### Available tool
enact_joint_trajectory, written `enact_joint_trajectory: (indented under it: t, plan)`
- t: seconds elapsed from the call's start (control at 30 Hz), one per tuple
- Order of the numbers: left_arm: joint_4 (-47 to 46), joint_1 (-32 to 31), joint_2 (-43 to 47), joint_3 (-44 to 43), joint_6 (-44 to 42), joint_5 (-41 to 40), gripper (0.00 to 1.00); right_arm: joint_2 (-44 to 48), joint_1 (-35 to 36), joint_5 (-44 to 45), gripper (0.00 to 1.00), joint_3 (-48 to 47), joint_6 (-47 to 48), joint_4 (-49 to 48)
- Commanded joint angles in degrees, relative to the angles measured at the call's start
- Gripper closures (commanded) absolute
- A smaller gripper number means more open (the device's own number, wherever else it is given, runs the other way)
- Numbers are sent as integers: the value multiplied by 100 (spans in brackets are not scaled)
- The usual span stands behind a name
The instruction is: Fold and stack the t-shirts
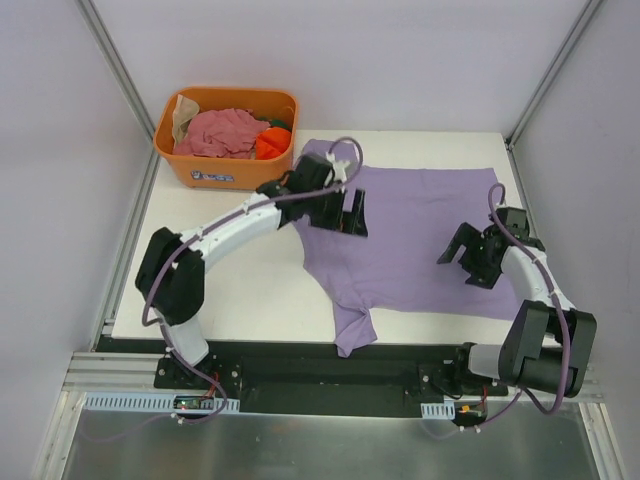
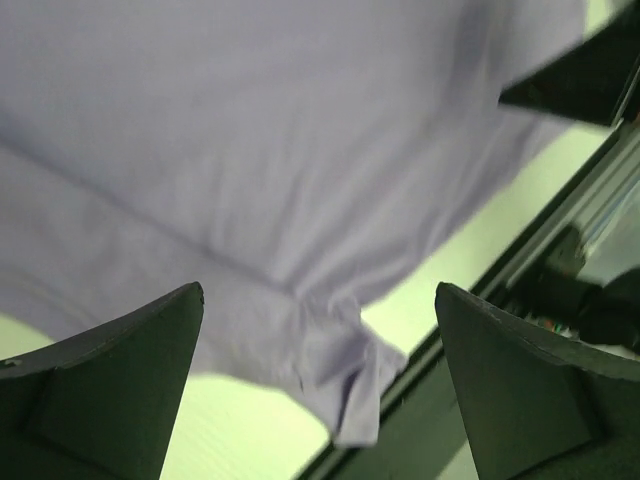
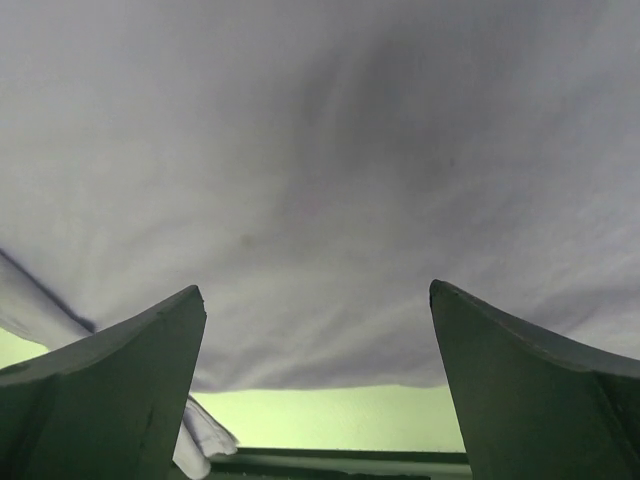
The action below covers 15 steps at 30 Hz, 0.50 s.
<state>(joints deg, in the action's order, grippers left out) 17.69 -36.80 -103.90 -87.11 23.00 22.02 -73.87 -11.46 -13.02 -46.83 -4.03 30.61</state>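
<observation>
The lavender t-shirt (image 1: 430,235) is soft, matt cloth, smooth apart from a few faint creases. Just beside it, the orange tub (image 1: 225,168) is smooth plastic with a slight sheen, and the dusty pink t-shirt (image 1: 225,132) inside is crumpled cloth. Under the lavender shirt the table top (image 1: 240,295) looks white, matt and smooth. Above it, the fingers (image 2: 110,380) of the left gripper (image 2: 320,290) look like dark matt plastic.

an orange tub (image 1: 215,165) is blocking the far left corner of the table (image 1: 250,300) while the left arm (image 1: 225,228) is arching across its left side; bare surface is lying open beside the purple shirt (image 1: 430,240).
</observation>
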Motion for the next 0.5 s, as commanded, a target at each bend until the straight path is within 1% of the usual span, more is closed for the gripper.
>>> enact_joint_trajectory:
  t: [0.0,0.1,0.23,0.3,0.43,0.47]
  plan:
    - [50,-713,553,1519,624,-820,1,109,21,-359,4,463,-1,-459]
    - [-29,-1100,914,2091,1064,-1199,2,57,21,-517,4,596,-36,-609]
    - [-108,-1128,1178,2681,1399,-1910,4,-93,21,-492,4,640,-71,-653]
    - [-152,-1102,1196,2900,1584,-2340,2,-128,21,-439,4,657,-115,-662]
    - [-257,-988,986,2884,1847,-2510,13,-119,21,-456,4,658,-107,-688]
    - [-310,-961,907,2884,1891,-2527,18,-128,21,-448,4,649,-107,-679]
